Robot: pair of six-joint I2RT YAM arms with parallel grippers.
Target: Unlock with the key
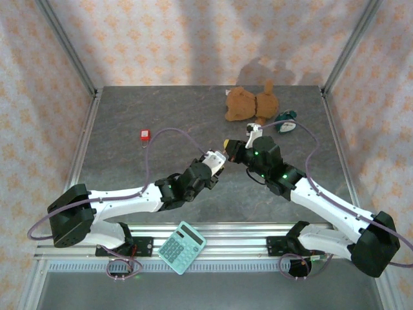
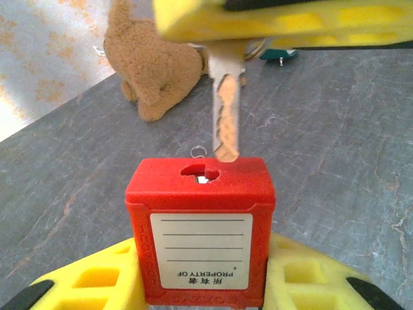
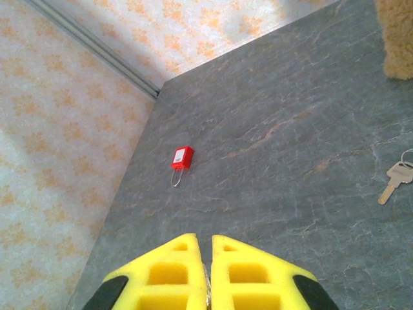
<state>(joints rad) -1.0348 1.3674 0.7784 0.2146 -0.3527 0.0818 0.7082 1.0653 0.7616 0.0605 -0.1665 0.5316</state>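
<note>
Key [image 2: 226, 110] pinched tight in the right gripper [image 3: 206, 244], blade pointing down, tip right at the rim of the keyhole on the red padlock [image 2: 201, 226]. Left gripper [image 2: 203, 284] clamps that padlock from both sides, keyhole facing the key, over the table [image 2: 335, 129]. Teddy bear [image 2: 155, 71] sits beyond; a second red lock [image 3: 182, 157] lies well apart.

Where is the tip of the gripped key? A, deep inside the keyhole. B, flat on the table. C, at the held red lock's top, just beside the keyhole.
C: the key hangs from the right hand, its tip beside the keyhole of the red lock, not in it.
</note>
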